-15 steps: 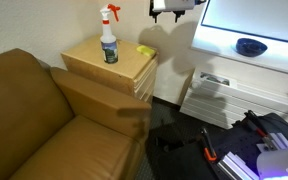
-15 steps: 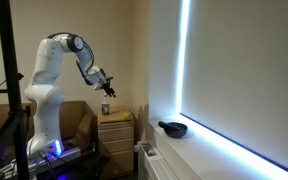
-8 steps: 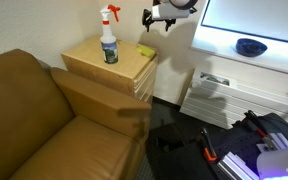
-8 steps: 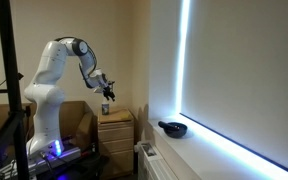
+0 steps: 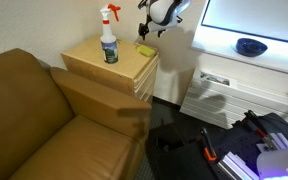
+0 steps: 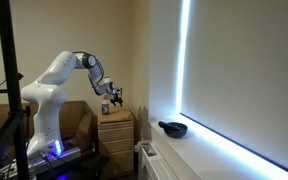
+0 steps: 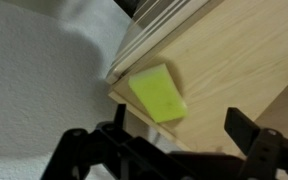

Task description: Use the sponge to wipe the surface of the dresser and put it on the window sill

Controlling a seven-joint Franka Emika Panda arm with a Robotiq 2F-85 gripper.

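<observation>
The yellow sponge (image 5: pixel 145 49) lies flat at the far corner of the light tan dresser (image 5: pixel 102 68). In the wrist view the sponge (image 7: pixel 157 93) sits at the edge of the wooden top (image 7: pixel 234 60). My gripper (image 5: pixel 148 30) hangs just above the sponge, open and empty; in the wrist view its dark fingers (image 7: pixel 249 135) stand wide apart, the gripper (image 7: pixel 179 140) just short of the sponge. The gripper also shows above the dresser in an exterior view (image 6: pixel 113 97). The white window sill (image 5: pixel 246 55) runs below the bright window.
A clear spray bottle with a red-and-white trigger (image 5: pixel 109 38) stands on the dresser top. A dark bowl (image 5: pixel 250 46) rests on the sill. A brown leather sofa (image 5: pixel 44 120) adjoins the dresser. A white slatted unit (image 5: pixel 224 98) sits under the sill.
My gripper has come down and moved from beside the window toward the dresser, and now hangs just above the sponge. The sponge and bottle have not moved.
</observation>
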